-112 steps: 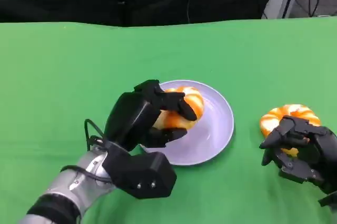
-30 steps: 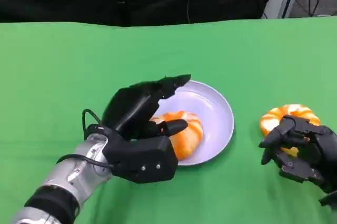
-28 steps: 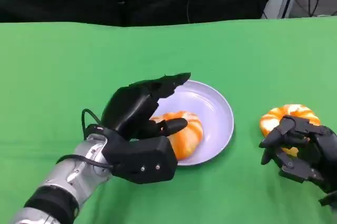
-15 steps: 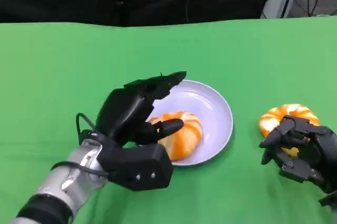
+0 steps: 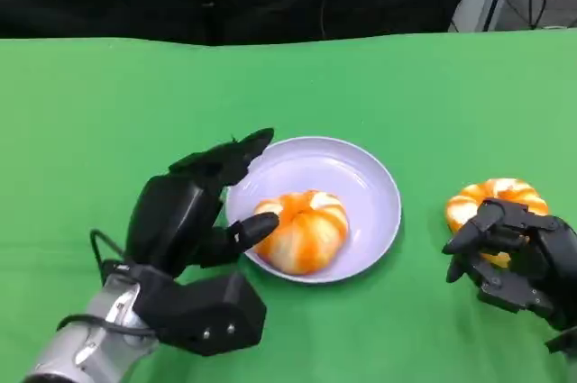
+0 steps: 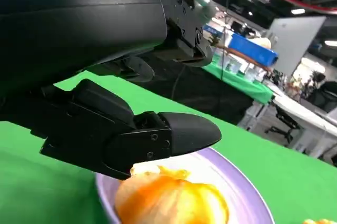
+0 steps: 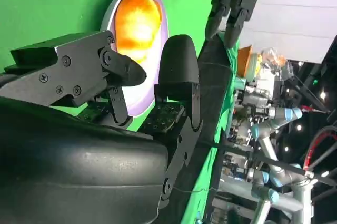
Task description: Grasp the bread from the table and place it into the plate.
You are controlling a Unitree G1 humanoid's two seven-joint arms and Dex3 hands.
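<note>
Since half a second ago the left hand (image 5: 185, 225) has drawn back toward the lower left of the frame, its fingertips still over the plate's left side; the bread in the plate (image 5: 301, 229) has stayed put. The hand is now open, fingers spread and holding nothing, with one fingertip just beside the bread's left edge.

That bread is a round orange roll with pale stripes, lying in the lower left part of the lavender plate, centre frame. A second bread (image 5: 491, 202), same colouring, sits on the green table (image 5: 108, 113) at right.

The right hand (image 5: 518, 257) curls its fingers over the near side of the second bread, hiding its lower half; contact or grip cannot be told. The hand's lower right is cut off by the frame edge.
</note>
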